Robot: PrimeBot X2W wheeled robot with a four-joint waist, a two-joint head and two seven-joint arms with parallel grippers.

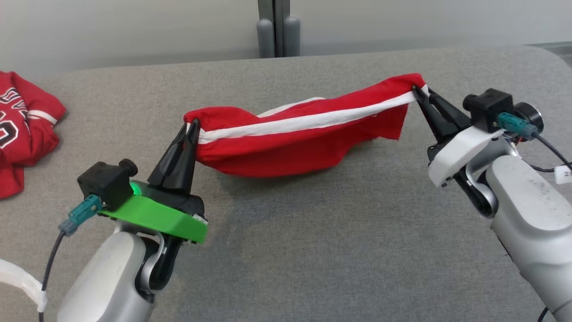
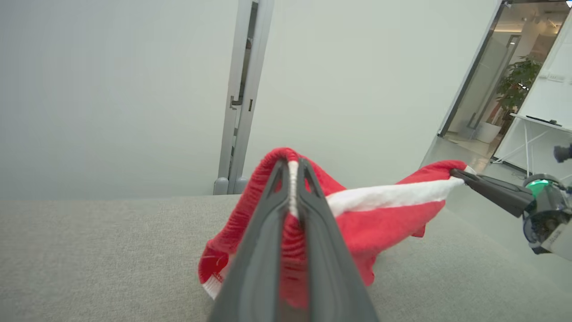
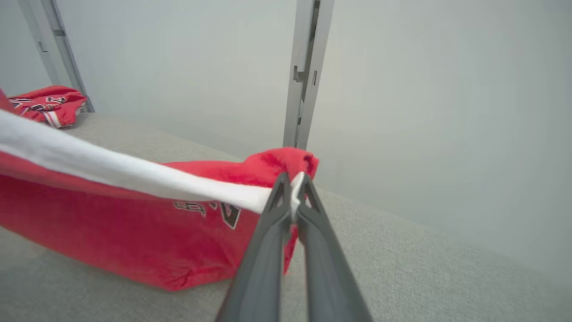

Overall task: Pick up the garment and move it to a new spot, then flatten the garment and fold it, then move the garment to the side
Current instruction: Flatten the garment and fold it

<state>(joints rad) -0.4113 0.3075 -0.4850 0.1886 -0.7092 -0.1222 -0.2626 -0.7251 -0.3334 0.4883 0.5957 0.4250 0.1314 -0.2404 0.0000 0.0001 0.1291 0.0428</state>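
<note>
Both pincers are clamped tight on the garment (image 1: pixel 290 138). The left pincer (image 1: pixel 193 125) bites one end of the white stripe (image 1: pixel 304 121) and the right pincer (image 1: pixel 418 89) bites the other. The cloth is slung between them, belly sagging close to the desk (image 1: pixel 313 250). This looks like the carry to a new spot. Next should come a further lift, span kept taut. The right wrist view catches black lettering (image 3: pixel 210 210) just beside its tips. The head view adds a second red shirt (image 1: pixel 22 125), well beyond the left pincer.

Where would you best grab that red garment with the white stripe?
Probably the two ends of the white-striped edge, one from each side. The left tool and right tool pinch there, and the garment hangs spread between them.
</note>
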